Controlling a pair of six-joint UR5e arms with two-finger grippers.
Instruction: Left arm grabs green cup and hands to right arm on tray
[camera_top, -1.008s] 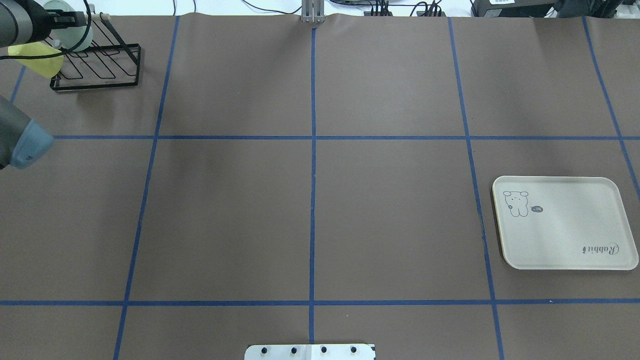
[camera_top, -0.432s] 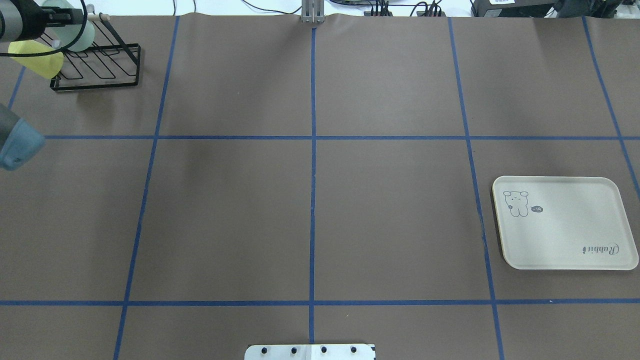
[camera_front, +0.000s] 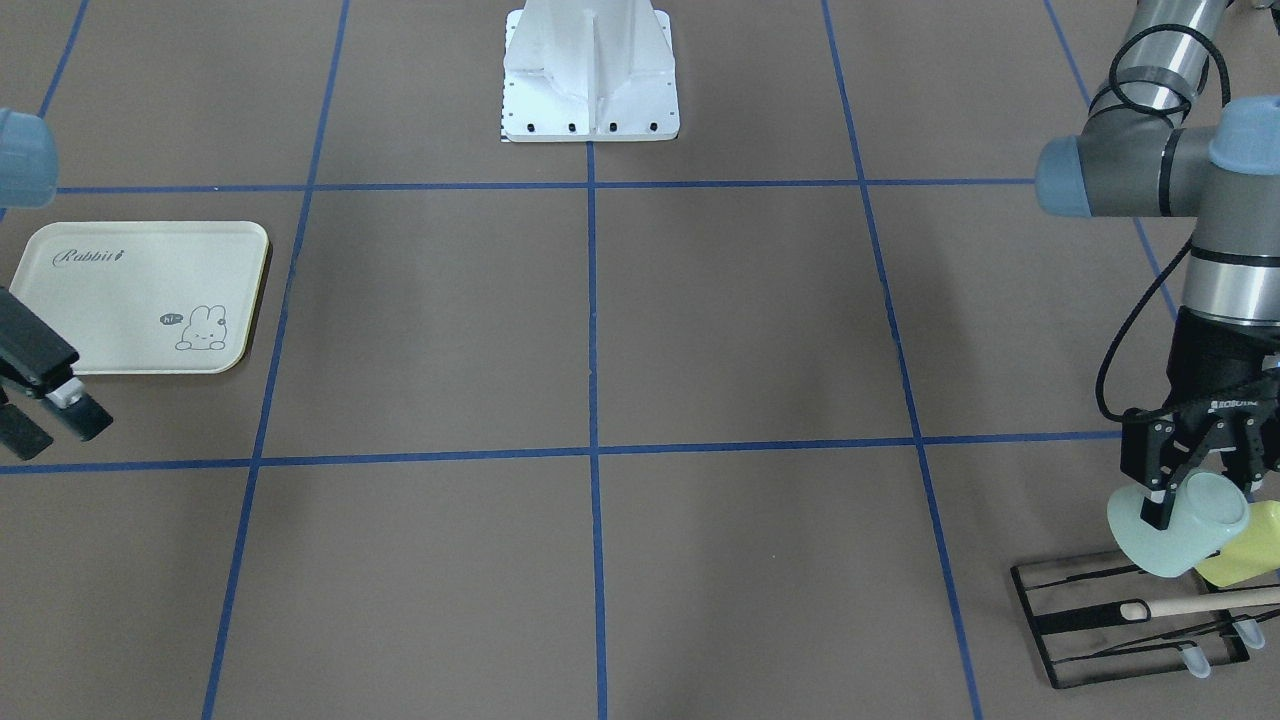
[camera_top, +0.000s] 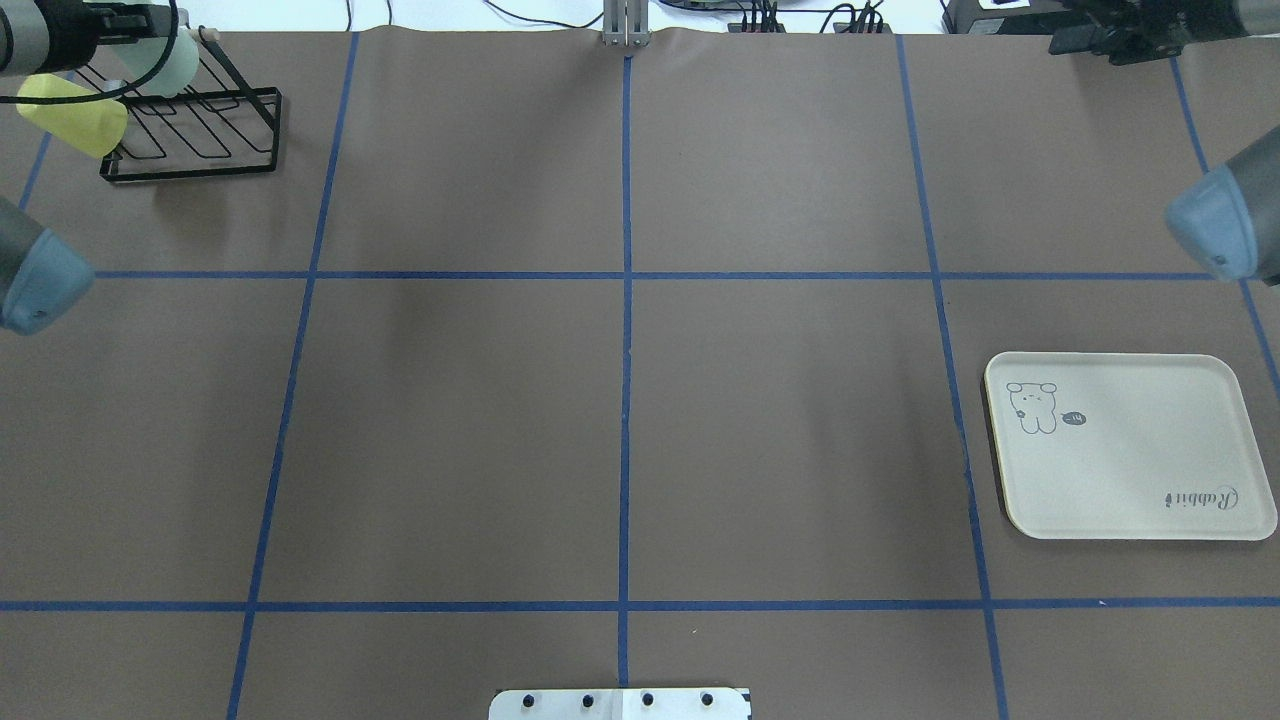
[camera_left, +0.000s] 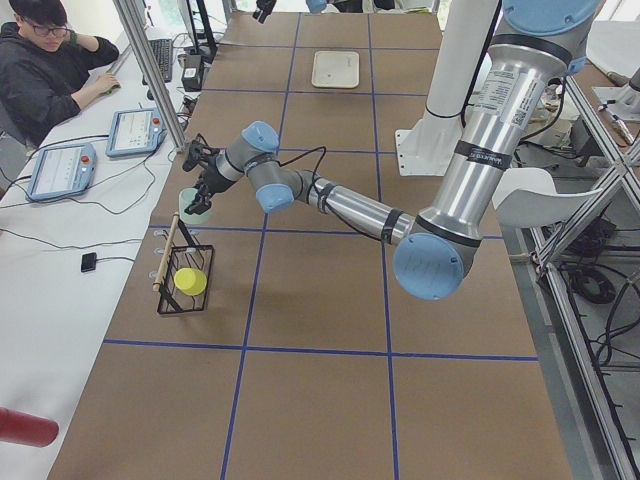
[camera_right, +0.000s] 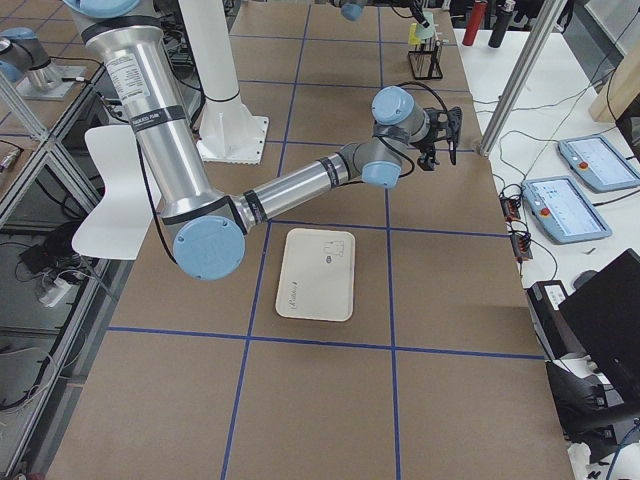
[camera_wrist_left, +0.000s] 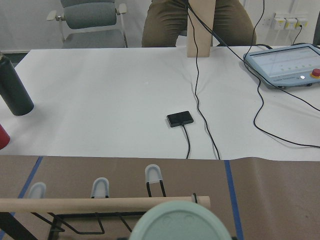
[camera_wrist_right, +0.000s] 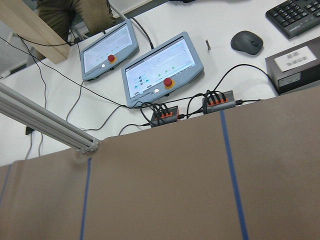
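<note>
My left gripper (camera_front: 1190, 478) is shut on the pale mint-green cup (camera_front: 1180, 538), with one finger on either side. It holds the cup tilted just above the black wire rack (camera_front: 1090, 618). The cup also shows at the overhead view's far left (camera_top: 176, 60) and, bottom first, in the left wrist view (camera_wrist_left: 182, 222). The cream tray (camera_top: 1130, 450) lies at the table's right side, with nothing on it. My right gripper (camera_front: 55, 430) is open and empty, hovering beyond the tray's far side (camera_front: 140, 300). It shows at the top right of the overhead view (camera_top: 1110, 40).
A yellow-green cup (camera_front: 1245, 550) hangs on the rack beside the held cup, also seen overhead (camera_top: 75, 115). A wooden bar (camera_front: 1200, 603) tops the rack. Beyond the table's far edge are control tablets (camera_wrist_right: 162, 67), cables and a seated operator (camera_left: 45, 60).
My left gripper has moved the green cup a little away from the yellow-green cup and up off the rack. The right arm has come into the overhead view at the right.
</note>
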